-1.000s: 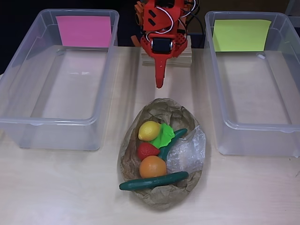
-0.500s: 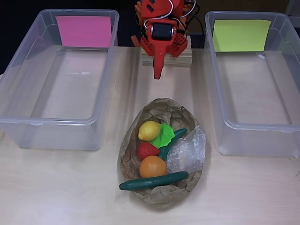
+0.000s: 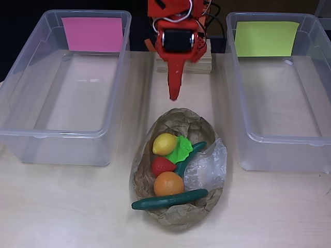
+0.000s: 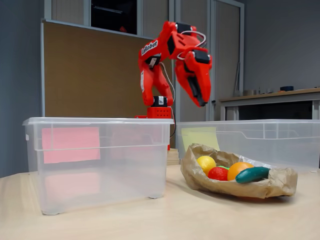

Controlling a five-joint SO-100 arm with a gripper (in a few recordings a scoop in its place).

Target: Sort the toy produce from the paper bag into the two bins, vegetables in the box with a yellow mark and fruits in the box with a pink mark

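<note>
The crumpled paper bag (image 3: pixel 170 214) (image 4: pixel 255 189) lies open between the bins. It holds a yellow lemon (image 3: pixel 164 143) (image 4: pixel 206 163), a red strawberry (image 3: pixel 162 166) (image 4: pixel 218 173), an orange (image 3: pixel 168 183) (image 4: pixel 239 170), a green lettuce leaf (image 3: pixel 181 149), a long dark green cucumber (image 3: pixel 169 199) (image 4: pixel 252 174) and a second dark green piece (image 3: pixel 189 155). My red gripper (image 3: pixel 174 94) (image 4: pixel 202 102) hangs shut high above the table, behind the bag, holding nothing. The pink-marked box (image 3: pixel 31 93) (image 4: pixel 95 165) and the yellow-marked box (image 3: pixel 305 139) (image 4: pixel 295 140) hold no produce.
A crumpled clear plastic sheet (image 3: pixel 207 168) lies in the bag's right side. The arm's base stands on a wooden block (image 3: pixel 204 64) at the table's far edge. Bare table (image 3: pixel 62 206) stretches in front of the boxes.
The gripper drew back toward the base and rose, then its tip swung slightly forward again toward the bag. The produce and the boxes have not moved.
</note>
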